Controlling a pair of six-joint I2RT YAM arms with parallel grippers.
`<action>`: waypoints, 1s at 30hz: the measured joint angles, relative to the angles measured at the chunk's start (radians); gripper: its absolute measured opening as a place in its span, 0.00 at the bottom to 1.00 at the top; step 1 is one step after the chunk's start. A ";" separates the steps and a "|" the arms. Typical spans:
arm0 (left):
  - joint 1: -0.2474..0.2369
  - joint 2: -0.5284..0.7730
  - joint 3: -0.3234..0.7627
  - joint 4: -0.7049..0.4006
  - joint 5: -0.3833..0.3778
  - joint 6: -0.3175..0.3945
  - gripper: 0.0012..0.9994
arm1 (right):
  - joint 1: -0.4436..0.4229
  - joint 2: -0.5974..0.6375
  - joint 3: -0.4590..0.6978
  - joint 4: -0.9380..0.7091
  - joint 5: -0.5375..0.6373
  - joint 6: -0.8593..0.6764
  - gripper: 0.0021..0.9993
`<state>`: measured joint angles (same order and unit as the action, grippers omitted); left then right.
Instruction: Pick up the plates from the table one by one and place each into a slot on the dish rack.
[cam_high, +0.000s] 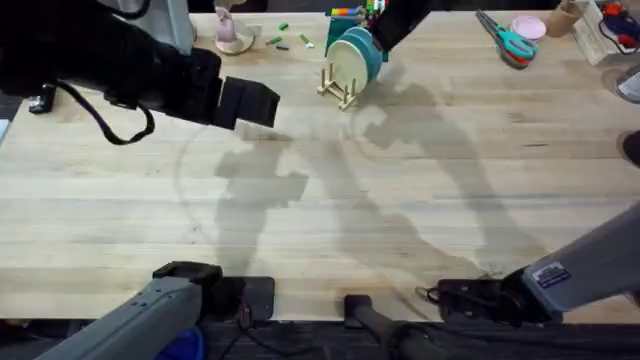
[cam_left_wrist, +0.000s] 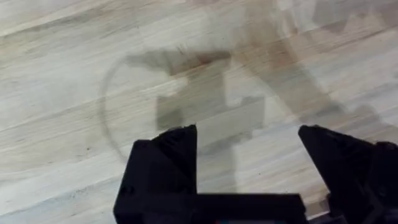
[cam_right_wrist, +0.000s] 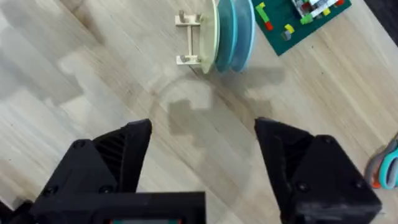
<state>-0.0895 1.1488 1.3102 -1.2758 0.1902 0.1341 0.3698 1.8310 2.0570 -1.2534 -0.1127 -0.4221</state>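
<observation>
Overhead, we see the large light wooden tabletop of long pale planks (cam_high: 330, 200) with the small natural-wood dish rack of thin upright pegs (cam_high: 340, 85) standing at its far side, near the middle. 3 small round plastic plates stand on edge in the rack, packed side by side: the pale cream plate (cam_high: 347, 62) faces us, with the light blue plate (cam_high: 366, 58) and the bright turquoise plate (cam_high: 363, 38) directly behind it. We cannot tell which slot holds which plate.

From the right wrist camera we see the same rack (cam_right_wrist: 189, 37) with the cream plate (cam_right_wrist: 215, 37) nearest its free pegs, the turquoise plate next and the light blue plate outermost. A green building-block board (cam_right_wrist: 298, 22) lies just beyond them. The right gripper (cam_right_wrist: 202, 155) hangs above bare wood, near the rack but apart from it; its 2 black fingers (cam_right_wrist: 118, 155) are spread wide and hold nothing.

From the left wrist camera we see the left gripper (cam_left_wrist: 249, 162) above bare planks, its 2 black fingers (cam_left_wrist: 168, 162) likewise spread wide with nothing between them. Overhead, the left arm (cam_high: 110, 70) appears large and dark at the upper left, well apart from the rack.

Along the far edge lie turquoise-handled scissors (cam_high: 510, 42), a pink round lid (cam_high: 528, 27) and a few small green pieces (cam_high: 290, 38).
</observation>
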 joint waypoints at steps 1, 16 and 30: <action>0.000 0.000 0.000 0.000 0.000 0.000 1.00 | 0.000 -0.010 -0.018 0.006 0.000 0.000 0.99; 0.000 0.000 0.000 0.000 0.000 0.000 1.00 | -0.045 -0.435 -0.549 0.316 0.000 0.013 0.99; 0.000 0.000 0.000 -0.066 0.002 0.000 1.00 | -0.045 -0.646 -0.772 0.294 0.000 0.201 0.99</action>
<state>-0.0895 1.1488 1.3102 -1.3422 0.1917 0.1345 0.3252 1.1851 1.2854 -0.9597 -0.1131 -0.2213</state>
